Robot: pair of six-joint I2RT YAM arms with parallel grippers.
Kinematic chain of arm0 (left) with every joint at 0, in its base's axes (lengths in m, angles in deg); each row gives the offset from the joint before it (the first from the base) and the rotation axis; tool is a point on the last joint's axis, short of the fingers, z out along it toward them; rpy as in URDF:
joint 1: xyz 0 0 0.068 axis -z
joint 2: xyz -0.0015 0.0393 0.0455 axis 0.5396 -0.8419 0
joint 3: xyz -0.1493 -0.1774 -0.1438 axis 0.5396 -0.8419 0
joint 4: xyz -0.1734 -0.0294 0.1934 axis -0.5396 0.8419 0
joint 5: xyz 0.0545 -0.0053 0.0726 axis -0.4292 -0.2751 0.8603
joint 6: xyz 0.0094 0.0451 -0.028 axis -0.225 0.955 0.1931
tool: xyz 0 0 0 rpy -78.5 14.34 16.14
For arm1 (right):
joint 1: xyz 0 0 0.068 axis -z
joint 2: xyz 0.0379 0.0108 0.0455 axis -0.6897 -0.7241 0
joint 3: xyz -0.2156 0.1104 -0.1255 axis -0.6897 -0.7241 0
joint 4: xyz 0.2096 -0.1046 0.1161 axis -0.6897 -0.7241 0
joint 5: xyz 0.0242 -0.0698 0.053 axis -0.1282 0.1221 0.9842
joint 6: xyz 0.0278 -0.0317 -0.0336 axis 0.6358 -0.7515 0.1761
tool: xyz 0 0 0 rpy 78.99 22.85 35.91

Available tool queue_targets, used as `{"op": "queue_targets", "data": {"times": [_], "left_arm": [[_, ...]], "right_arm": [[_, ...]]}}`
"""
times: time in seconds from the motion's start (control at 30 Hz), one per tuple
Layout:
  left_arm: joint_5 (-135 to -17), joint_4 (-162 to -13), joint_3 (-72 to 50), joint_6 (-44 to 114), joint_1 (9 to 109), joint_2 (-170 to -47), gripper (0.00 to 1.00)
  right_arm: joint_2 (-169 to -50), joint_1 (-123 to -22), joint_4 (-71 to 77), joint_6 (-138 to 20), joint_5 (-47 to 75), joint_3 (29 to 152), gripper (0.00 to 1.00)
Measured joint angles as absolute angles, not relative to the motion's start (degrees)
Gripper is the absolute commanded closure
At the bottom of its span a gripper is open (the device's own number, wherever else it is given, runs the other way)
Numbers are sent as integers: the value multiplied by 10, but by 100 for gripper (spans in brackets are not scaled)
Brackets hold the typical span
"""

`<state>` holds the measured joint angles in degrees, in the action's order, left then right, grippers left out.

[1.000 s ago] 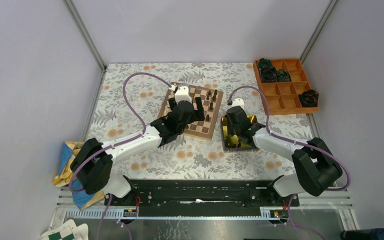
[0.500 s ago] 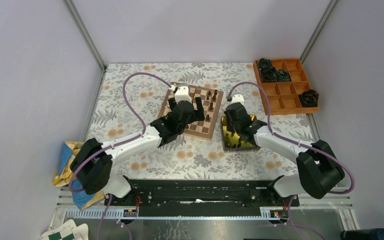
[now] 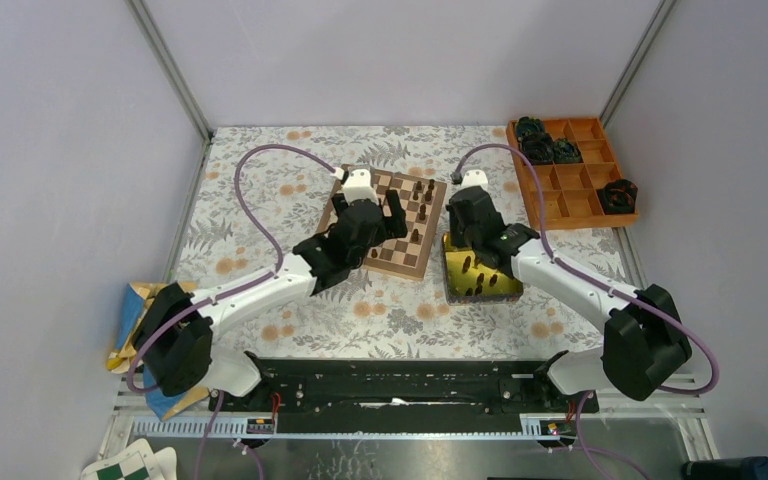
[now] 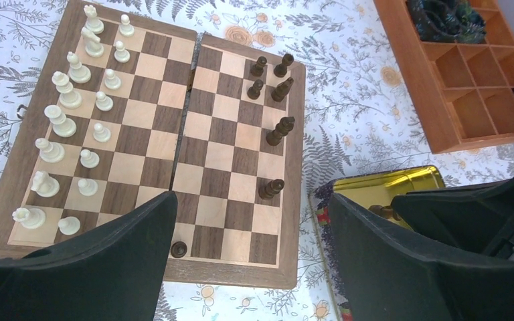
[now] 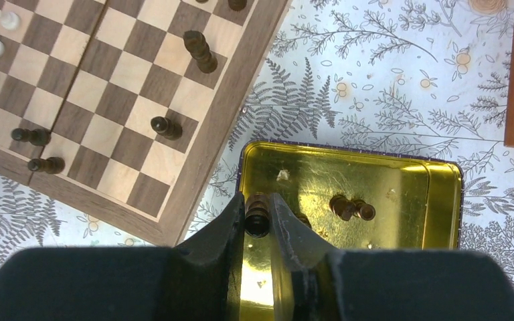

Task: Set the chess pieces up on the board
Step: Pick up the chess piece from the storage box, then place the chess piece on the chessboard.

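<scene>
The wooden board (image 3: 408, 258) lies mid-table and also shows in the left wrist view (image 4: 221, 154). Cream pieces (image 4: 60, 120) stand in two rows along its left side. A few dark pieces (image 4: 278, 130) stand on its right side, and two dark pieces sit at the near edge. My left gripper (image 4: 251, 214) is open and empty above the board's near edge. My right gripper (image 5: 257, 200) is shut on a dark piece (image 5: 257, 212), held above the left end of the yellow tin (image 5: 388, 194). Other dark pieces (image 5: 348, 207) lie in the tin.
An orange compartment tray (image 3: 570, 190) with black gear-like lumps stands at the back right. A folded cloth (image 3: 135, 320) lies at the left edge. A green-and-white checkered sheet (image 3: 130, 465) lies at the near left. The tin (image 3: 455, 270) sits just right of the board.
My right gripper has lifted and moved toward the far end of the tin with the dark piece, uncovering the tin's near half. My left gripper has shifted slightly farther over the board.
</scene>
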<state>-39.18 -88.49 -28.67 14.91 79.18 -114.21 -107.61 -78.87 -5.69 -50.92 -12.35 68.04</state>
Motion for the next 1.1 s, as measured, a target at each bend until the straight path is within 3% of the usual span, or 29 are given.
{"op": "queue_targets", "data": {"times": [0.2, 0.4, 1.1], "left_arm": [[-391, -884, -287, 140, 792, -1117, 8], [-383, -885, -287, 135, 792, -1095, 1], [-366, -885, -312, 127, 792, -1039, 1]], "right_arm": [[-1089, -789, -72, -513, -122, 725, 100], [-1142, -789, -72, -520, -112, 775, 100], [-1264, -789, -74, -535, -92, 864, 100]]}}
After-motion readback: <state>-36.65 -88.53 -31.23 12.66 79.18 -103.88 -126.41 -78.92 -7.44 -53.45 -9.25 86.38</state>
